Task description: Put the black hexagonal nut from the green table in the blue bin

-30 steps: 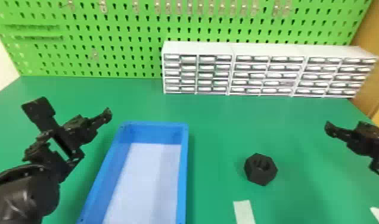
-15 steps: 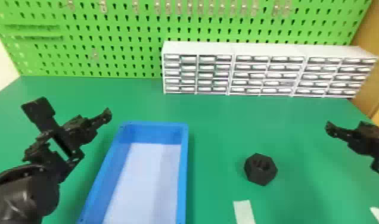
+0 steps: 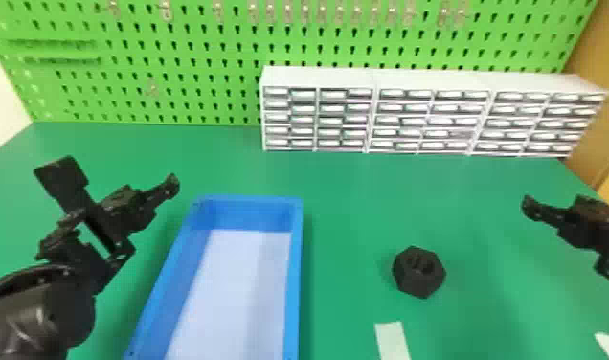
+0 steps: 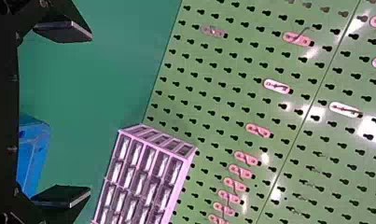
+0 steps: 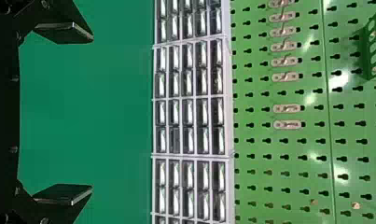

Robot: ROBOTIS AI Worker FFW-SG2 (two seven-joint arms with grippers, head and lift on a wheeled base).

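Clock directions taken from the head view, twelve toward the perforated green pegboard (image 3: 198, 81). Located in that view: black hexagonal nut (image 3: 409, 282) on the green tabletop (image 3: 346, 191), at three o'clock from the blue bin (image 3: 295, 268) and well apart from it, bore visible from above. Noted, between six and seven o'clock from the nut: white strip (image 3: 392, 342). Noted at twelve o'clock from the nut: white small-parts drawer cabinets (image 3: 461, 81), standing before the pegboard.

Found the left tool (image 3: 116, 182) near ten o'clock from the bin, above the tabletop. Confirmed by the left wrist view: left tool (image 4: 90, 115) wide, flat fingers well apart; recorded there also, a blue corner of the bin and pinkish metal hooks (image 4: 276, 86) on the pegboard.

Found the right tool (image 3: 593, 222) between two and three o'clock from the nut, well apart from it. Confirmed by the right wrist view: right tool (image 5: 92, 113) likewise wide, with tabletop visible between the fingers. Recorded in that view also: green bracket (image 5: 366, 51) with a row of round holes, mounted on the pegboard.
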